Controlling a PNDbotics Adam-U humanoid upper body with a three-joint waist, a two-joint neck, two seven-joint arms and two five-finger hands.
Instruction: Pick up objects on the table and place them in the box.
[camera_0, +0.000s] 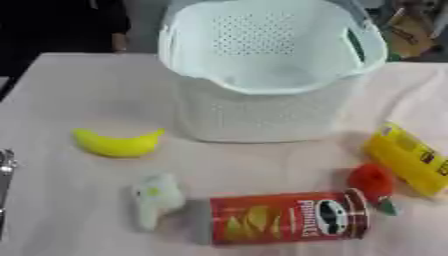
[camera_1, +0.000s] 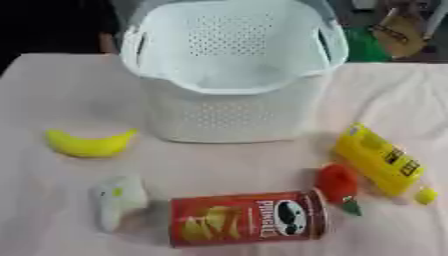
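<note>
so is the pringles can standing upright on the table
No, the Pringles can lies on its side on the table, in front of the white basket, beside the red strawberry-like toy.

1. Your table (camera_0: 79, 90) wears a pale pink cloth.
2. At the far middle stands a white perforated basket (camera_0: 262, 110).
3. Left of it lies a yellow banana (camera_0: 116, 143).
4. Nearest you: a small white object (camera_0: 156, 199), a red Pringles can (camera_0: 284, 218) on its side, a red strawberry-like toy (camera_1: 338, 184) and a yellow bottle (camera_1: 378, 158).
</note>
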